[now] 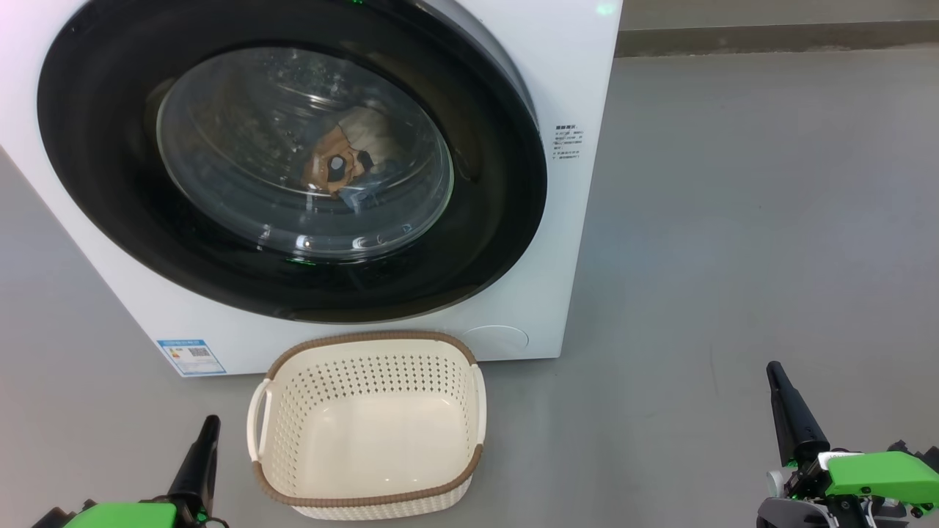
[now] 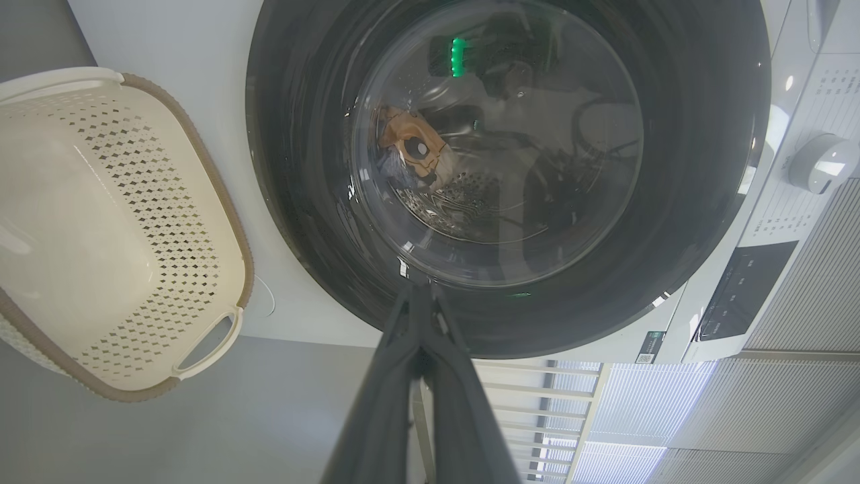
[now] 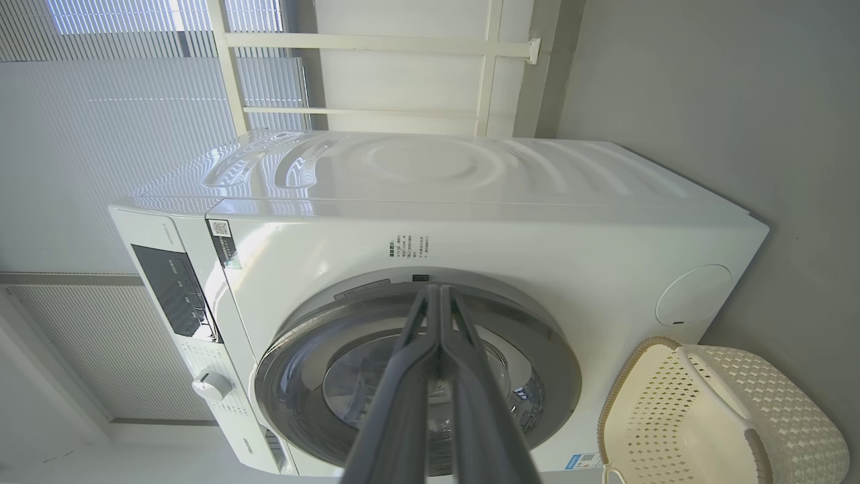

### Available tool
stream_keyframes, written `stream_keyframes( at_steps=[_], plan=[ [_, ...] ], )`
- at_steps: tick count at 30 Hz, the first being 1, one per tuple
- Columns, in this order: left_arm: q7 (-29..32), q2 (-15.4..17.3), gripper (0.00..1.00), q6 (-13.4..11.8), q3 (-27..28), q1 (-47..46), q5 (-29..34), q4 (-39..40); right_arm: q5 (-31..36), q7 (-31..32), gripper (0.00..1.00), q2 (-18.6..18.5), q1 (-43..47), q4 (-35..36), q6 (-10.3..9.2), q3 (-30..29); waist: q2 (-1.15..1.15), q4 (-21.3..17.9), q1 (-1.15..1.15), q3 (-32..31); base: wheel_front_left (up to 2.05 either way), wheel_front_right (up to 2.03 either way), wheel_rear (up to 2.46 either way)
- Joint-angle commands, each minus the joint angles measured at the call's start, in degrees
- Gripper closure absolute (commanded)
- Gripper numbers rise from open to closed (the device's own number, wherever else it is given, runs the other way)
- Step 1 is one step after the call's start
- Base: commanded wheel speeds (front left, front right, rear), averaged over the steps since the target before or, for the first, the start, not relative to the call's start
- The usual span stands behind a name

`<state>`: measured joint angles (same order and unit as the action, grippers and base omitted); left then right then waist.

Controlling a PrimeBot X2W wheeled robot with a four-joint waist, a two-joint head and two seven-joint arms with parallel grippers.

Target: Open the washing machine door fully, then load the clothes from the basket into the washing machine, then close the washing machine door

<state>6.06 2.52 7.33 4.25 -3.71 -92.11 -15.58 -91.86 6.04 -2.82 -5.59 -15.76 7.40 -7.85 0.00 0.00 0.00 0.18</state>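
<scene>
While left gripper [image 1: 210, 425] and right gripper [image 1: 773, 369] pinch jaws together, the perforated basket [image 1: 370, 336] fronts a door [image 1: 499, 191] — round, glossy.

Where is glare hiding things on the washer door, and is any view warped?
Head view: white glints streak the washing machine door glass, yet the clothes show through. Left wrist view: a green light reflects on the glass. Right wrist view: window light glares off the washing machine top, and its edges bow.

Smooth grey floor [image 1: 733, 220] w/ darker grey skirting strip [image 1: 777, 37] along far edge, top right. White slatted window blinds [image 3: 101, 134] next to cream-white frame bars [image 3: 376, 44].
</scene>
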Motion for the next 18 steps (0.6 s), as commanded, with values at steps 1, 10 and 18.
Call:
stream_keyframes(
  at_steps=[1, 10, 18],
  plan=[
    [0.23, 0.57, 1.00, 0.15, 2.03, -2.46, -0.26, 1.54, -0.32, 0.43, 1.00, -0.12, -0.59, 1.74, 0.09, 1.35, 0.00, 0.00, 0.00, 0.00, 0.00, 0.00, 0.00],
    [0.26, 0.54, 1.00, 0.15, 2.07, -2.46, -0.23, 1.54, -0.31, 0.44, 1.00, -0.11, -0.59, 1.74, 0.09, 1.34, 0.00, 0.00, 0.00, 0.00, 0.00, 0.00, 0.00],
    [0.28, 0.52, 1.00, 0.15, 2.09, -2.46, -0.21, 1.54, -0.30, 0.45, 1.00, -0.10, -0.59, 1.74, 0.09, 1.33, 0.00, 0.00, 0.00, 0.00, 0.00, 0.00, 0.00]
  ],
)
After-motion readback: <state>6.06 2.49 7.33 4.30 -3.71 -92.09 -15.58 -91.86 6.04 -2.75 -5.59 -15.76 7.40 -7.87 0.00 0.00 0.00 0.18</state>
